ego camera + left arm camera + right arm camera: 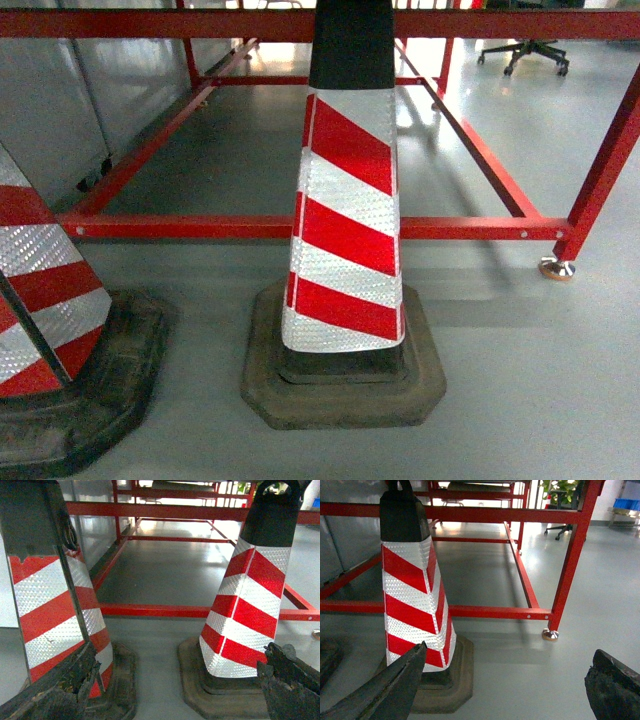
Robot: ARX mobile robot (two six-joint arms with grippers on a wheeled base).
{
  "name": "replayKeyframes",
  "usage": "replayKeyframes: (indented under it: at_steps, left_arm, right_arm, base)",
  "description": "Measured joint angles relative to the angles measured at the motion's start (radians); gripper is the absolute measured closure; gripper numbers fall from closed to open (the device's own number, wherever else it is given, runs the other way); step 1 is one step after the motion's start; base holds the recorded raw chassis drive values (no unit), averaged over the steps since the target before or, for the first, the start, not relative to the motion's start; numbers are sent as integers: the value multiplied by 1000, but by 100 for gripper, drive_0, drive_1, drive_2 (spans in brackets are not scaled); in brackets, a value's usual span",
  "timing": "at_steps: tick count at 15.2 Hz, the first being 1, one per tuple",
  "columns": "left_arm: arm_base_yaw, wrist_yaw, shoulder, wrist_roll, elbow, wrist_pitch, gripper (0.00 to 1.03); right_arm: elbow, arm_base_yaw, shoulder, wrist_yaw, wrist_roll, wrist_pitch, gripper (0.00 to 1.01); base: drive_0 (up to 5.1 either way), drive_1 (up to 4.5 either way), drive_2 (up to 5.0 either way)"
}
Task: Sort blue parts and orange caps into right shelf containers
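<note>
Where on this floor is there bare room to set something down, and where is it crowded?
Free: the grey floor right of the red-and-white striped traffic cone, in front of the red metal frame and its foot. Crowded: the narrow strip between that cone's black rubber base and the second striped cone at left.

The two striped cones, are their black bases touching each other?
Apart. The head view shows a strip of grey floor between the left cone's base and the middle cone's base; the left wrist view shows the same gap.
</note>
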Motion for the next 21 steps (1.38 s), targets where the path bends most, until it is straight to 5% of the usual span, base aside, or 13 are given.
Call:
replayKeyframes:
  at_steps: [21]
  left_arm:
    - [0,0,0,11,0,-1,5]
  right_arm:
    - [0,0,0,0,8,-1,3]
  base:
    - [0,0,0]
